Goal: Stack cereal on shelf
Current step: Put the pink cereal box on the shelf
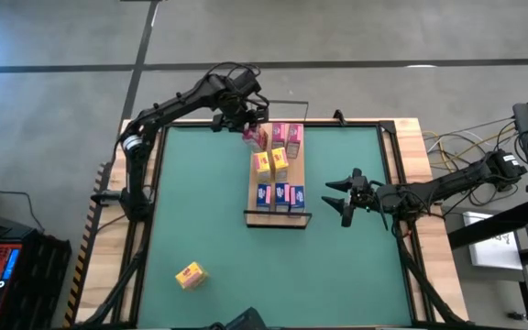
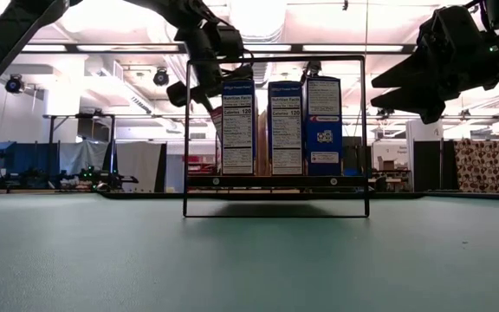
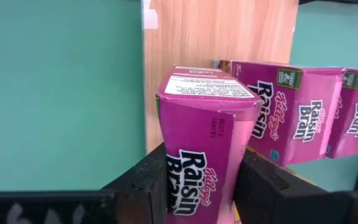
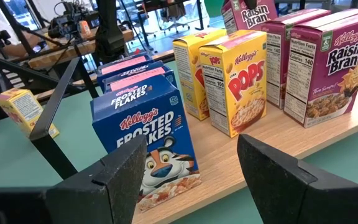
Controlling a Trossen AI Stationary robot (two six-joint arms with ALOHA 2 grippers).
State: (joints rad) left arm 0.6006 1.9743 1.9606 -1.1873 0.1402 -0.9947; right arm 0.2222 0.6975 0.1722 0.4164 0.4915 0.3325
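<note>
The shelf is a light-wood board (image 1: 293, 171) held a little above the green table by black wire rails at its short ends (image 2: 275, 212). On it stand three blue Frosted Flakes boxes (image 4: 148, 134), two yellow Pops boxes (image 4: 238, 81) and two pink Raisin Bran boxes (image 3: 288, 112). My left gripper (image 1: 248, 128) is at the board's far left corner, shut on a third pink box (image 3: 204, 137). My right gripper (image 1: 342, 198) hovers open and empty to the right of the board's near end, its fingers (image 4: 110, 180) toward the blue boxes. One yellow box (image 1: 191, 274) lies on the table near the front left. My left gripper pinches the pink box between its two fingers (image 3: 260, 186), on its two opposite sides (image 3: 188, 186). The fingers come slanting down from the table's far side. The box stands over the board's far left edge, beside the other pink boxes; whether its underside touches the board does not show.
Bare board shows along the right of the yellow boxes. The wire rail (image 1: 278, 220) stands up at the board's near end and another (image 1: 287, 104) at its far end. Open green table lies left, right and in front of the board.
</note>
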